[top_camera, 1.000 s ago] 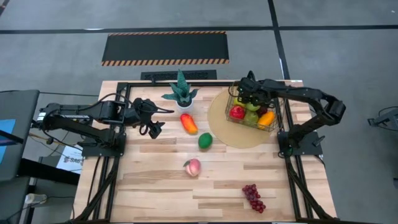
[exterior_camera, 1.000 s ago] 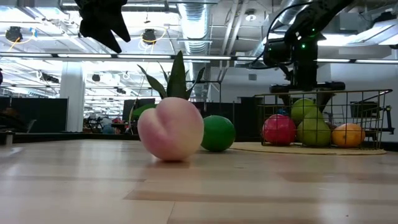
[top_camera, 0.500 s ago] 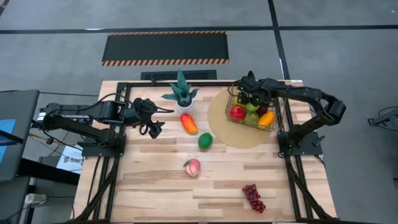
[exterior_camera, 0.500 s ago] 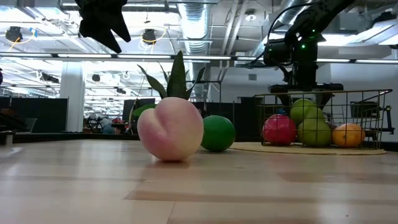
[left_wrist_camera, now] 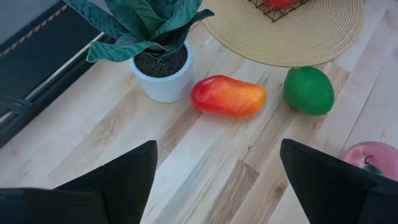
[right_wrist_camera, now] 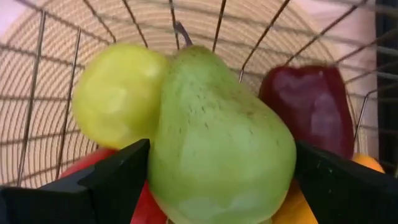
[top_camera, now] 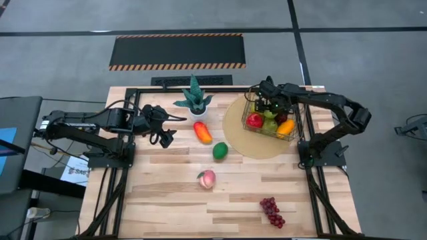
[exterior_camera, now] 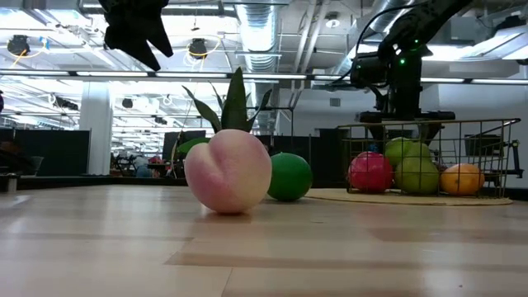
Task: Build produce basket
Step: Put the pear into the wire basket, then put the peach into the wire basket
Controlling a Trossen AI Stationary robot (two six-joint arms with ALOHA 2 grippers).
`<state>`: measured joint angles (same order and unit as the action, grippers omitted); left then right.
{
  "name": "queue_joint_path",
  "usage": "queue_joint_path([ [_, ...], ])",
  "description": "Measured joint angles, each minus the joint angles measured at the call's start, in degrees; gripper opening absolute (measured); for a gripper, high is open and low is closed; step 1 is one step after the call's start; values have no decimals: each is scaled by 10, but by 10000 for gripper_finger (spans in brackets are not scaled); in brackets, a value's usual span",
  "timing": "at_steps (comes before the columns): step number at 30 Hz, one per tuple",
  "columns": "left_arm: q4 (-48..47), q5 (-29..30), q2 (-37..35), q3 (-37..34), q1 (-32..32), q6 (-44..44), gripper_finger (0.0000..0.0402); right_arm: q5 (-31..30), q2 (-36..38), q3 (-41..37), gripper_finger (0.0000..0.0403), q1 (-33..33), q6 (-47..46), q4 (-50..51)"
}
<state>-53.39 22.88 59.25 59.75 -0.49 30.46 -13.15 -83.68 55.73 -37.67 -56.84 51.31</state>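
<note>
Basket (top_camera: pixel 272 120) sat on round mat (top_camera: pixel 233 133) w/ pear (right_wrist_camera: pixel 217 137) inside | right gripper (top_camera: pixel 269 103) over it, fingers spread, empty | pear likely light, rigid, slick; grip mid-body | left gripper (top_camera: pixel 165 135) open over counter (top_camera: pixel 167 200).

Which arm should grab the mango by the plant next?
Left. The left gripper hovers open high over the table, left of the mango; the right gripper is over the basket, around the pear.
</note>
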Motion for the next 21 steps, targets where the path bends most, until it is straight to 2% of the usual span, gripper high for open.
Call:
queue_joint_path([
  [8,-1,-3,0,0,0,0,327,-2,0,68,392,1,68,33],
  [12,-16,-29,0,0,0,-3,327,7,0,122,395,20,115,44],
  [17,-35,-32,0,0,0,9,327,70,1,172,397,117,202,-5],
  [21,-34,-32,0,0,0,22,327,76,0,176,393,219,215,-84],
])
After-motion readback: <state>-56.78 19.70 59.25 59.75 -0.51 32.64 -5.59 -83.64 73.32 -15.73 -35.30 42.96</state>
